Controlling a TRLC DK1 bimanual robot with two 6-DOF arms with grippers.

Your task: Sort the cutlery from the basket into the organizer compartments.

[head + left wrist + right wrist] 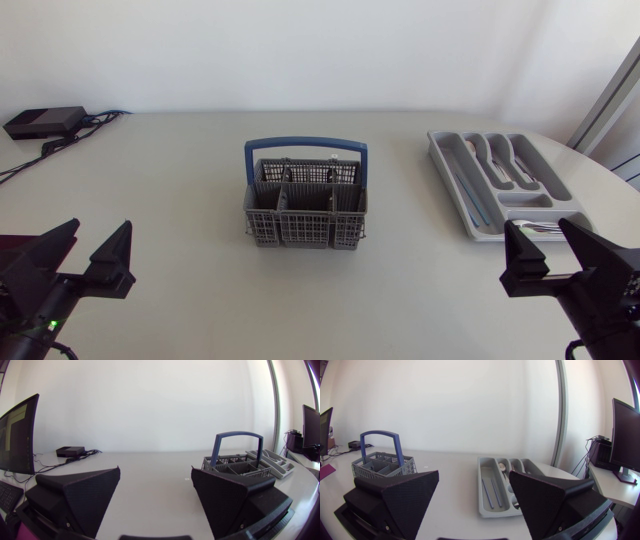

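Observation:
A grey cutlery basket (305,208) with a blue handle stands mid-table; no cutlery shows above its rim. It also appears ahead and to the right of my left gripper (156,491), and as the basket (384,465) ahead-left of my right gripper (474,491). The grey organizer (500,180) lies at the right, holding spoons and other cutlery in its compartments. Seen from the right wrist, the organizer (502,485) lies just ahead of the open fingers. My left gripper (97,255) rests open at the near left. At the near right my right gripper (548,250) is open and holds nothing.
A small black box (44,121) with cables sits at the far left corner of the table. The rounded table edge (600,160) curves just behind the organizer.

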